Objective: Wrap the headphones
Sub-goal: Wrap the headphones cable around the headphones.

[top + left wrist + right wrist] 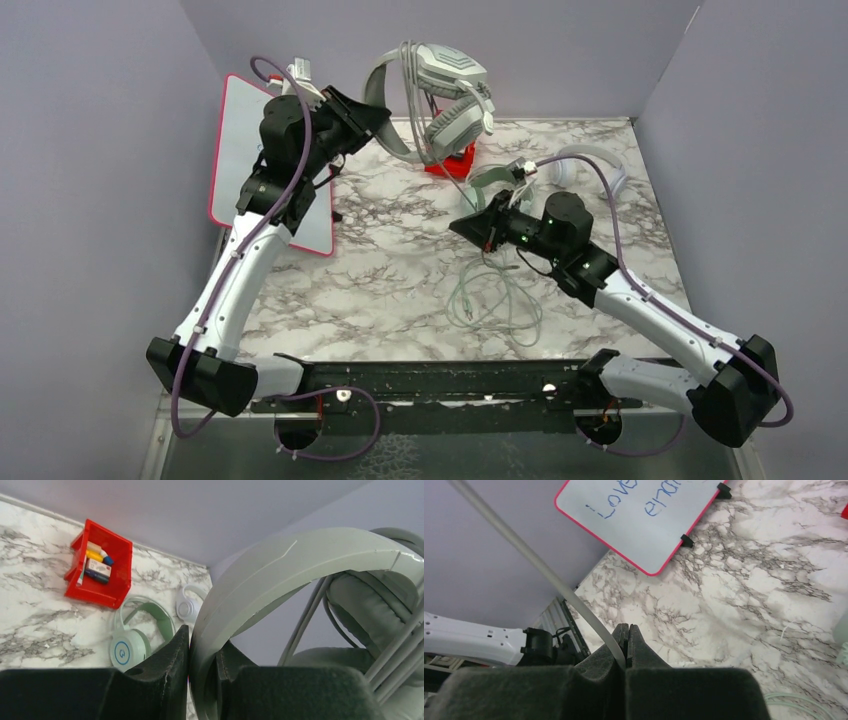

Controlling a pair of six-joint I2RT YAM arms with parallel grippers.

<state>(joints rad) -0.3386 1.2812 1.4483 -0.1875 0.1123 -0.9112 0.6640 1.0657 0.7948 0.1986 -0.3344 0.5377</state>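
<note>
Grey-white headset (447, 95) noted aloft at the far centre of the table (400, 270), above the red bin (452, 162). Its headband (300, 560) was seen clamped between the fingers of the left gripper (202, 646), the jaws closed only as far as the band's thickness allowed.

Band judged to be stiff, smooth plastic, likely slippery. Ear cups judged padded and soft, with most of the weight hanging from them. The band was judged the soundest place to be gripped, since the cups would squash.

The thin grey cable (534, 560) was seen running down and to the right into the right gripper (626, 635). Its jaws were fully closed, with the cable pinched between the tips. Cable judged light and limp, liable to slide through the pads or kink if pulled hard. In the wrist view it was drawn straight.

Left arm recorded stretched up from the near left, elbow bent, wrist raised toward the far wall beside the whiteboard (262, 170). Right arm recorded reaching in low from the near right, wrist turned leftward, gripper over mid-table.

Mint-green headset (488, 177) lay just beyond the right gripper, partly hidden, with its mint cable (500, 300) in loose loops nearer. Small white headset (562, 172) lay at the far right. Neither appeared wrapped.
</note>
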